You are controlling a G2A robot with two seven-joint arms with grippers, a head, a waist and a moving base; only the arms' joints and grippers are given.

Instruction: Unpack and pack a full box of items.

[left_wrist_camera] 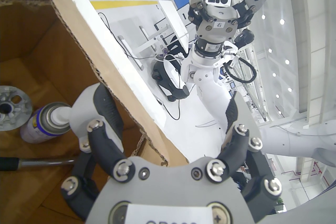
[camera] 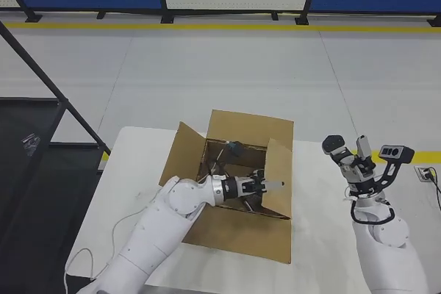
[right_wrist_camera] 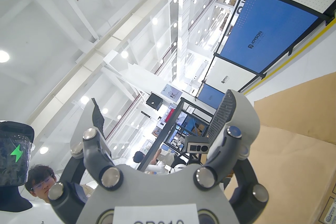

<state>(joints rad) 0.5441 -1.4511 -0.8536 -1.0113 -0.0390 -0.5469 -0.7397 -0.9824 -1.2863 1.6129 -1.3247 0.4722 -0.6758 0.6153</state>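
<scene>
1. An open cardboard box (camera: 239, 231) sits in the middle of a white surface (camera: 136, 158), with its right flap leaning inward over the opening and its other flaps folded outward
2. From the left wrist, three things can be seen in the bottom of the box. A spray can (left_wrist_camera: 43, 128) with a white nozzle is just beside a round grey metal disc (left_wrist_camera: 13, 109) that has holes through it
3. Near the can lies a tool (left_wrist_camera: 34, 162) with a bright metal shaft and a black handle
4. The left end effector (left_wrist_camera: 168, 93) is at the box's wall on the robot's right side. Its fingers are spread wide: one is inside the box close to the can's nozzle, and the other is outside. The rough cardboard edge runs between them, and I cannot tell whether either finger touches the cardboard
5. The right end effector (camera: 347, 143) is held up in the air to the robot's right of the box, well apart from it. Its fingers are spread, pointing upward, with nothing between them
6. Beyond the surface, the pale floor (camera: 279, 73) carries a yellow line (camera: 206, 27)
</scene>
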